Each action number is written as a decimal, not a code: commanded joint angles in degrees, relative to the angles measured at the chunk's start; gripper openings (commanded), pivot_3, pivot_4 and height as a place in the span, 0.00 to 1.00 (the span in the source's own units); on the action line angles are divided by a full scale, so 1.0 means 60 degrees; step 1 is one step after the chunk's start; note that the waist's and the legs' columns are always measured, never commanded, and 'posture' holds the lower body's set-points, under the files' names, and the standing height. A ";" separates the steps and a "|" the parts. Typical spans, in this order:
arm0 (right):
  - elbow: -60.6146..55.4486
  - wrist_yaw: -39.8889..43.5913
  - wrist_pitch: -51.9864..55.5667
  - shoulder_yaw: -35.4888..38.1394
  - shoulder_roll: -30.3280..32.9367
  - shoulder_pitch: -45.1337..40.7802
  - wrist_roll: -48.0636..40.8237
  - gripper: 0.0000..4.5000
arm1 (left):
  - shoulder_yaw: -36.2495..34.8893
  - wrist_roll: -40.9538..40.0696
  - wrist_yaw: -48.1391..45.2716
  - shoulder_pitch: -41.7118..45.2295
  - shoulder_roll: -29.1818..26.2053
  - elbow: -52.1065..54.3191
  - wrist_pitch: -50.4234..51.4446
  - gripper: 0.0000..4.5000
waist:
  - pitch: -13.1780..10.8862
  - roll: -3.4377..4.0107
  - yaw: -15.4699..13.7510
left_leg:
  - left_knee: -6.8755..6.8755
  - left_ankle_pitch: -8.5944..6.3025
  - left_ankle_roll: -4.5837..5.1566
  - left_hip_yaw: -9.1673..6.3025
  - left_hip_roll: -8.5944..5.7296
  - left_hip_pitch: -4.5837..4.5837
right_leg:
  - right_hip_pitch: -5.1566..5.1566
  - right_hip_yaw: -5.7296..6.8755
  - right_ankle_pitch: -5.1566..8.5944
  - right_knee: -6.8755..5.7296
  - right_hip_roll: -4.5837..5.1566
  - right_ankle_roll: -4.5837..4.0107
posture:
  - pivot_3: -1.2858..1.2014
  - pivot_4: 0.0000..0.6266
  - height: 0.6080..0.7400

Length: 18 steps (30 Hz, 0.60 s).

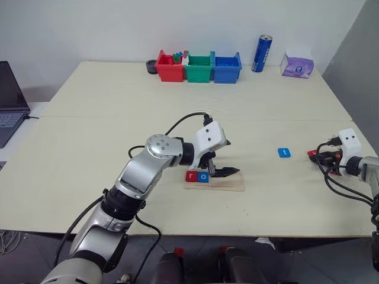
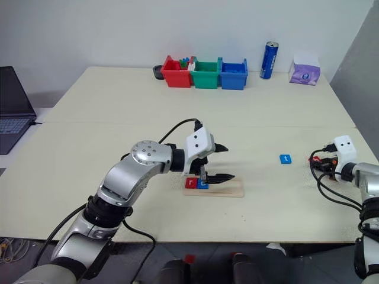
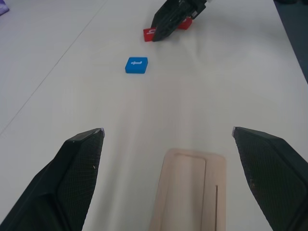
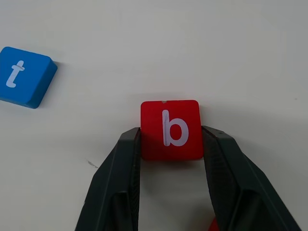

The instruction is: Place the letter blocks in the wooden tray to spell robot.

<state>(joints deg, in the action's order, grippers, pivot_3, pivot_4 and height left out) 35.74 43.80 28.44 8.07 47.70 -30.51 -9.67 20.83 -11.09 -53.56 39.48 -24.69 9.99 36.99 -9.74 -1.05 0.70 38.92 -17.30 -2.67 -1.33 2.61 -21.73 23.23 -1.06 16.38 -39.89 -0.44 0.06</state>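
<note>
My right end effector [image 4: 171, 144] is closing its two black fingers [image 4: 118, 187] against the sides of one red letter block marked b [image 4: 171, 129], which is lying flat on the pale surface [image 1: 118, 142]; both fingers are touching its edges. A sliver of another red letter block is peeking out under my right finger, too hidden for me to read. Near that block, one blue letter block marked t [image 1: 284, 152] is lying on its own, apart from everything else.

My left end effector [image 2: 216, 163] is hanging spread wide and gripping nothing, its two fingers straddling the free part of the wooden tray [image 1: 228, 186] without touching it. One tray is lying near the front edge of the surface, and two letter blocks are sitting at its left end, side by side and touching: one red r [image 1: 190, 176] and one blue o [image 1: 203, 176]. So I am counting five lettered blocks: two in the tray, three out on the surface to my right.

Along the far edge, three bins are standing in a row: one red [image 1: 169, 67], one green [image 1: 199, 68], one blue [image 1: 227, 67]. One blue can [image 1: 261, 53] is standing upright beyond them, with one purple tissue pack [image 1: 297, 65] beside it.
</note>
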 commanded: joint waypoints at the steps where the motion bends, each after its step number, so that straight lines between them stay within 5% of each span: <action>1: -0.3325 -0.0733 0.1030 0.0770 -0.0191 0.1626 -0.0422 0.32 | -0.0247 0.0054 -0.0139 -0.0299 -0.0500 0.0169 -0.0293 1.00 | 0.0003 0.0005 -0.0033 | -0.0002 0.0000 0.0000 -0.0001 0.0002 -0.0001 | 0.0001 0.0001 0.0000 0.0000 0.0001 0.0000 | 0.52 0.24 1.00; 6: -0.8701 -0.2353 0.3408 0.1965 -0.1497 0.4184 -0.1191 0.32 | -0.0393 -0.0056 -0.0225 -0.0725 -0.0944 0.0370 -0.0405 1.00 | 0.0007 0.0026 -0.0089 | -0.0004 0.0001 -0.0003 -0.0019 0.0008 -0.0017 | 0.0009 0.0016 0.0003 -0.0003 0.0002 0.0003 | 0.52 0.24 1.00; 10: -1.2768 -0.4545 0.5246 0.1590 -0.4179 0.5826 -0.1403 0.32 | -0.0442 -0.0252 -0.0465 -0.1070 -0.1110 0.0616 -0.0581 1.00 | 0.0011 0.0029 -0.0077 | -0.0004 0.0001 -0.0003 -0.0022 0.0003 -0.0010 | 0.0004 0.0019 0.0005 -0.0012 0.0004 0.0008 | 0.52 0.24 1.00; 18: -1.4069 -0.7415 0.5229 -0.0325 -0.7034 0.6521 -0.0097 0.32 | -0.0220 -0.0064 -0.0736 -0.1046 -0.1154 0.0437 -0.1049 1.00 | 0.0012 0.0030 0.0008 | -0.0006 0.0008 -0.0016 -0.0021 0.0000 -0.0003 | 0.0006 0.0014 0.0032 -0.0011 -0.0003 0.0057 | 0.52 0.24 1.00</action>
<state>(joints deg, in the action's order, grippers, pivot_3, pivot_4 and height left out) -47.22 2.30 61.83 7.05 6.07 8.80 -12.25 19.41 -11.72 -57.32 32.45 -31.35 11.31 32.27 -9.67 -0.87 0.75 38.88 -17.25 -2.77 -1.45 2.61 -21.76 23.29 -0.98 16.58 -39.96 -0.46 0.40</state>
